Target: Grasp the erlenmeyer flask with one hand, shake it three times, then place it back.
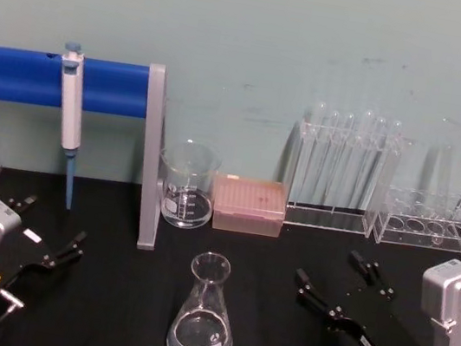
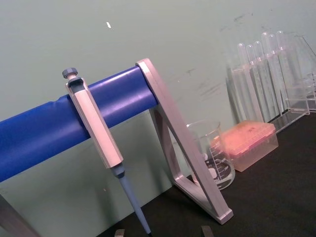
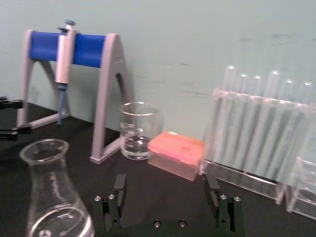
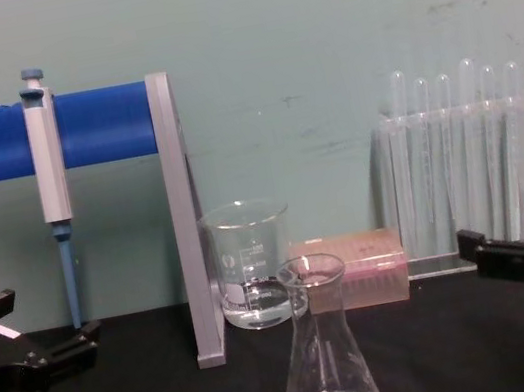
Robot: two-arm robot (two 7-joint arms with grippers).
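— Standing upright on the black worktop (image 1: 274,338), the flask (image 1: 202,325) sits front and centre, between the two arms and touching neither. How will it handle?

— My guess is light but fragile: clear glass, smooth and likely slippery, with what looks like a little liquid in the base, so a shake could slosh it.

— Where should it be taken?

— At the narrow neck just under the flared rim; the rim would likely stop it sliding down. The wide cone looks too broad and too sloped for a sure hold.

— And the pincers?

— The right pincer (image 1: 339,289) is spread wide and empty, well to the right of the flask and aimed up the worktop. The left pincer (image 1: 44,234) rests at the left, also parted, holding nothing. The beaker (image 1: 187,184) stands behind the flask, well apart.
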